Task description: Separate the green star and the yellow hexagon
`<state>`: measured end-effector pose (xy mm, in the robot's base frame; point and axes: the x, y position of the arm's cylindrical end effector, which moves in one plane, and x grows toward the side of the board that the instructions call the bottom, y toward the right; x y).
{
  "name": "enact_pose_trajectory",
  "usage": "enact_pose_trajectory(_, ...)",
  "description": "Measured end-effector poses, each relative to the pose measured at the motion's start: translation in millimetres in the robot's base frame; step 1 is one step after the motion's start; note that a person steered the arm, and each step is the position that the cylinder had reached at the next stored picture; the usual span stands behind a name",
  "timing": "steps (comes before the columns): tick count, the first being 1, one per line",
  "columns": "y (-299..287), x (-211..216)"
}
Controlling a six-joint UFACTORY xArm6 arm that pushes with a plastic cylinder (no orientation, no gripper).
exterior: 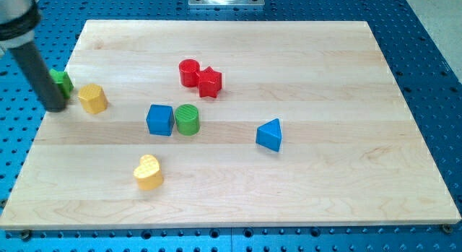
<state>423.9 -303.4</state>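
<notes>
The yellow heart [148, 172] lies nearest the camera, toward the view's bottom and well apart from the yellow hexagon [92, 98], which I take as my landmark. That hexagon is a squat, mustard-yellow piece with flat facets, sitting close to the left edge of the wooden board [325, 187]. Just to the hexagon's left is the green star [62, 81], partly hidden behind my rod, though much of its top and side still shows; a narrow gap seems to part the two. My tip [55, 107] rests at the board's left edge, left of the hexagon and touching or just beside the star; it is a bare rod, grasping nothing. Right of the hexagon stand the blue cube [159, 119] and green cylinder [187, 119], touching. Farther right and upward are the red cylinder [189, 71] and red star [210, 81]; farthest right, the blue triangle [269, 134]. Open board lies below the hexagon.
</notes>
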Motion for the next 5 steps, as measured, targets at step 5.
enact_pose_trajectory(5,0,-113)
